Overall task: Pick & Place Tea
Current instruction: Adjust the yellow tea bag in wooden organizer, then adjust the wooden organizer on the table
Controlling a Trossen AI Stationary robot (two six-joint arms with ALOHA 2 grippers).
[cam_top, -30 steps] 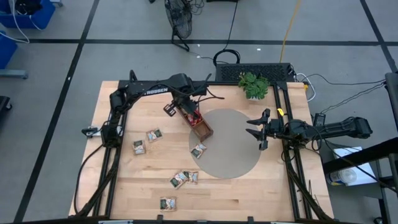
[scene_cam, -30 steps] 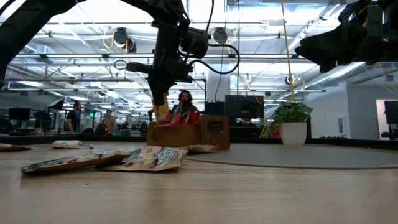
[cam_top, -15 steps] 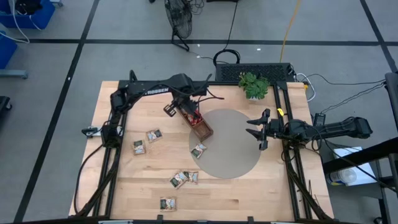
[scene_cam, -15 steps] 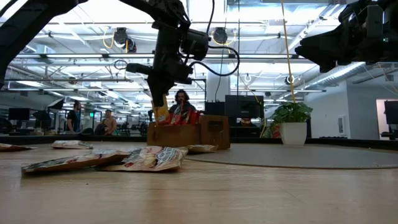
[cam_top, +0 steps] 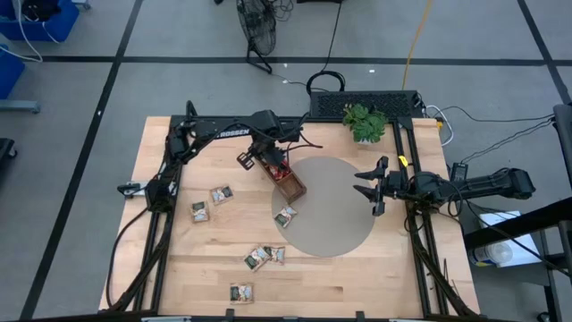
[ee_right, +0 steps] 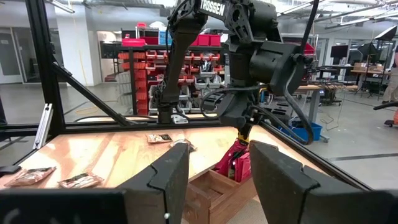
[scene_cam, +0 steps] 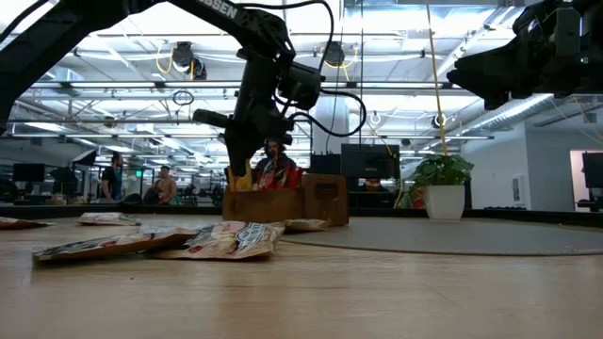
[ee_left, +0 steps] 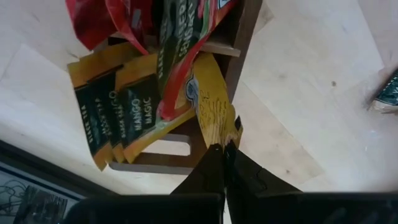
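Table (cam_top: 179, 268): light wood, with a round grey mat (cam_top: 335, 210) on its right half; a potted plant (cam_top: 365, 122) stands at the far edge.
Tray (cam_top: 288, 183): long brown wooden compartment box lying slantwise at the mat's left rim, long axis running from far-left to near-right, and already stuffed at its far end with red and yellow sachets standing on edge.
Left gripper (cam_top: 268, 161): right over the tray's far end, fingers clenched on a yellow sachet (ee_left: 214, 112), pinching its very corner.
Held sachet: hangs down from that pinch into the end compartment beside the other yellow ones, its long axis lying along the line of the fingers, its face slightly bowed.
Right gripper (cam_top: 366, 190): waits at the mat's right edge, fingers spread and empty.
Loose tea: one sachet (cam_top: 285, 216) on the mat just near of the tray; two (cam_top: 210, 203) left of it on bare wood; a pair (cam_top: 264, 256) nearer still; a single (cam_top: 239, 292) by the near edge. All lie flat.
Handling, my call: featherlight, thin, soft paper that bends and slides easily. A flat one wants a nip across an edge or corner, since the faces give nothing to squeeze.
Risk, my call: a corner hold lets the packet swing and snag on its neighbours.
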